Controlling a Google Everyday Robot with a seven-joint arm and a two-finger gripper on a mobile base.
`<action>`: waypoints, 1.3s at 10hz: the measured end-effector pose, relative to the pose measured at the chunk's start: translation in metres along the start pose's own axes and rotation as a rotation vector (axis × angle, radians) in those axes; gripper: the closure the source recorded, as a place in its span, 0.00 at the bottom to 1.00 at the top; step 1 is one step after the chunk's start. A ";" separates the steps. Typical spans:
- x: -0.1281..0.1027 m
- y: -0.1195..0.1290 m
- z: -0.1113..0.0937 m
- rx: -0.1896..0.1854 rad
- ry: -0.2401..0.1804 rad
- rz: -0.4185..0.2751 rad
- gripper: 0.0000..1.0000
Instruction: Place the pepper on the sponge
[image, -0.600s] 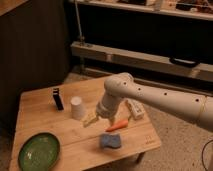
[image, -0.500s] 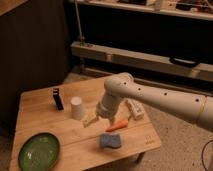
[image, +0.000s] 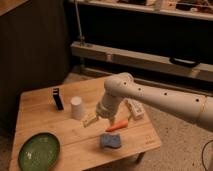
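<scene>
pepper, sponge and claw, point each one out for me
slim orange-red tapered pepper (image: 116, 126), camera view, middle of its body
blue-grey rectangular soft sponge (image: 110, 141), camera view, centre of top face
claw (image: 106, 119), camera view, its tip, low, close beside the pepper

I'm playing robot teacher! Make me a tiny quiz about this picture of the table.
1. True or false: the pepper already lies on the sponge.
2. Which thing sits nearest the front-left corner of the table? A) white cup B) green plate C) black block
3. Fill in: the claw is low over the table, right beside the orange ____.

Key: 1 false, the pepper is next to the sponge, not on it. 2 B. 3 pepper.
</scene>
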 end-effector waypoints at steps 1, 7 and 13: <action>0.000 0.000 0.000 0.000 0.000 0.000 0.20; 0.000 0.000 0.000 0.000 0.000 0.000 0.20; 0.001 0.004 -0.002 -0.032 0.024 0.028 0.20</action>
